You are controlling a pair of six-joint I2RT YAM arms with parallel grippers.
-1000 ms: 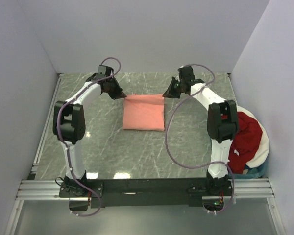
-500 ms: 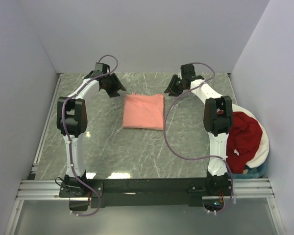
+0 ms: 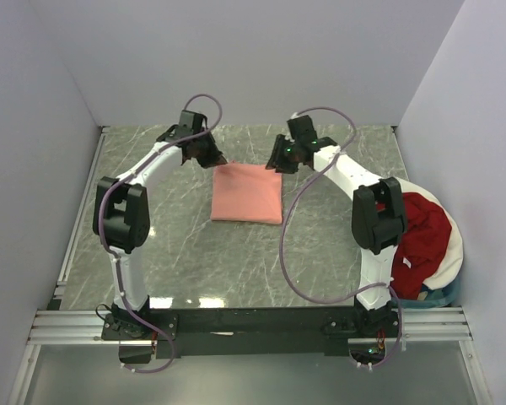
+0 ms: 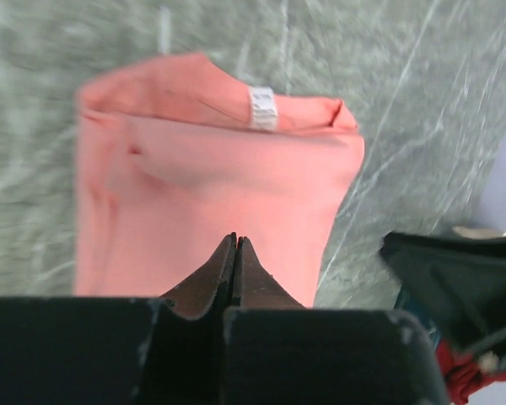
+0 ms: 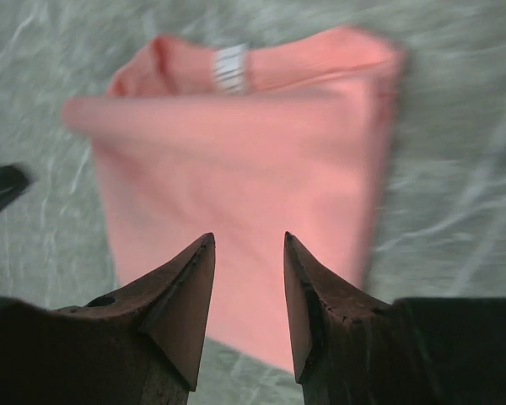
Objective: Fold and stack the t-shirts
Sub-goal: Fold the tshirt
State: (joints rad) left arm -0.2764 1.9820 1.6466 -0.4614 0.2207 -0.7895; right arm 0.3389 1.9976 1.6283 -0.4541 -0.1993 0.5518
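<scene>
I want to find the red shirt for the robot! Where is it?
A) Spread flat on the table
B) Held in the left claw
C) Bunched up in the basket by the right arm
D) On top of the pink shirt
C: the dark red shirt lies crumpled in the white-rimmed basket beside the right arm, and only the folded pink shirt lies on the table.

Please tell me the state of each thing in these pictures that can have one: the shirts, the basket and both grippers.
salmon-pink t-shirt: folded into a rectangle, lying flat on the table.
dark red t-shirt: not folded, crumpled in the basket.
basket: filled with clothes.
left gripper: shut, holding nothing.
right gripper: open, holding nothing.
</scene>
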